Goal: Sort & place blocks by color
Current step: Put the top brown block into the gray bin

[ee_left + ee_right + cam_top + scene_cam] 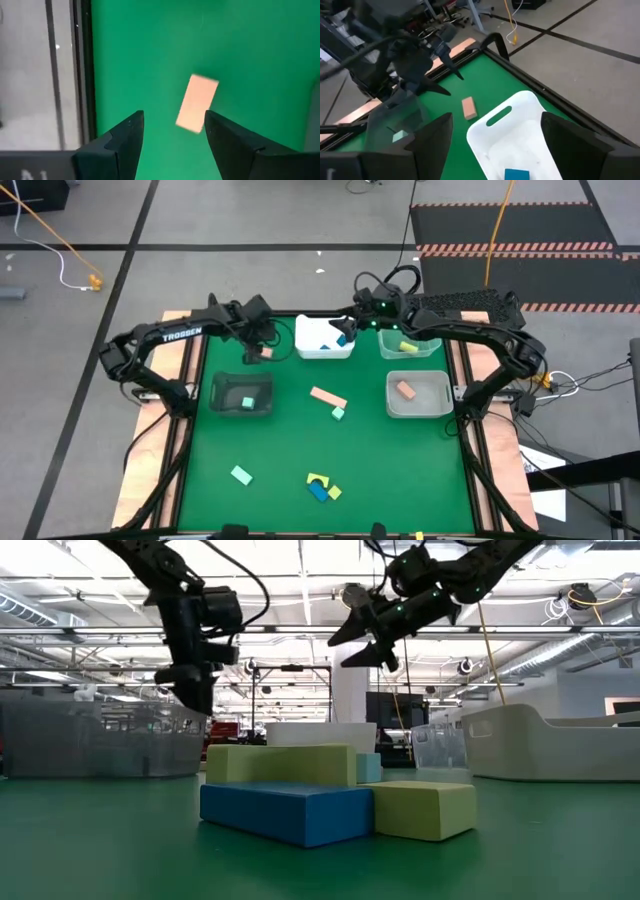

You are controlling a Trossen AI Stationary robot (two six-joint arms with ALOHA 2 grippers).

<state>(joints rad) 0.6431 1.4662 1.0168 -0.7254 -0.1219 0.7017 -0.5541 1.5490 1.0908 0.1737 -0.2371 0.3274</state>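
The green table (400, 470) fills the frame's centre, with open mat at lower right. Four bins line its upper half; the white bin (322, 348) holds a blue block (328, 346). The right gripper (347, 330) hangs open above it. The left gripper (252, 340), fingers spread, hovers over a tan-pink block (265, 353) near the upper-left edge.

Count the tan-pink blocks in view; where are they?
3 tan-pink blocks: one on the mat left of the white bin, a bar mid-table, one in the near-right clear bin. Others may hide in bins.
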